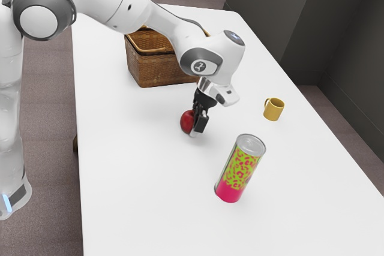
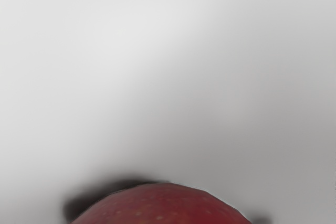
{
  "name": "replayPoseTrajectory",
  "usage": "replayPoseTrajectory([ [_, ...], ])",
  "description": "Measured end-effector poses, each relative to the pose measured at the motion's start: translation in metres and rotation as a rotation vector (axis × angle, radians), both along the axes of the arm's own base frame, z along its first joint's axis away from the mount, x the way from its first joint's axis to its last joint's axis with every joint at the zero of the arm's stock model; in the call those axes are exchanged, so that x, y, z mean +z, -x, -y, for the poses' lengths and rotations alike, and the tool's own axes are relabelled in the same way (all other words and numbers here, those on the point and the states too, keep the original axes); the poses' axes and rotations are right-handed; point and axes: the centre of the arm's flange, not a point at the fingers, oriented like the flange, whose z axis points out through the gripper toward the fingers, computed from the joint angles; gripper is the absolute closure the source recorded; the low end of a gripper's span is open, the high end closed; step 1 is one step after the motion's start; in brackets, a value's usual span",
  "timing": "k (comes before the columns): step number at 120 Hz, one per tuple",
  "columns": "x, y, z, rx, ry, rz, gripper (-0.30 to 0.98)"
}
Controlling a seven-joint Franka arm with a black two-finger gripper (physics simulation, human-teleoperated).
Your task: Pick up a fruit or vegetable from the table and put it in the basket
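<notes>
Hand (image 1: 198, 128) at red apple (image 1: 187, 122), well in from counter (image 1: 138, 184) edges. Opening, grip: cannot tell. Basket (image 1: 155, 70) nearer far edge in exterior view, apple outside.

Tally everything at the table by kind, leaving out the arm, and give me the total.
Fruit: 1, the red apple, at the gripper
Baskets: 1, the brown wicker basket
Mugs: 1, the yellow mug
Cans: 1, the green and pink can
Total: 4
Part of the basket's inside is hidden, so this counts only what shows.
</notes>
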Motion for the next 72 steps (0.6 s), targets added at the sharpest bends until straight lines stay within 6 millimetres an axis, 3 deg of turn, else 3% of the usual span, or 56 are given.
replayPoseTrajectory([
  [10, -0.005, 0.001, 0.001, 0.0, 0.001, -0.004, 0.17],
  [29, -0.007, 0.002, 0.0, 0.007, 0.0, 0.0, 0.28],
  [36, 0.0, 0.0, 0.0, 0.008, -0.002, 0.014, 0.37],
  [43, 0.027, -0.008, 0.0, 0.007, -0.008, 0.057, 0.39],
  [50, 0.074, -0.017, 0.001, 0.006, -0.014, 0.118, 0.39],
  [56, 0.103, -0.021, 0.002, 0.005, -0.019, 0.142, 0.39],
  [72, 0.144, -0.016, -0.001, -0.003, -0.048, 0.147, 0.39],
])
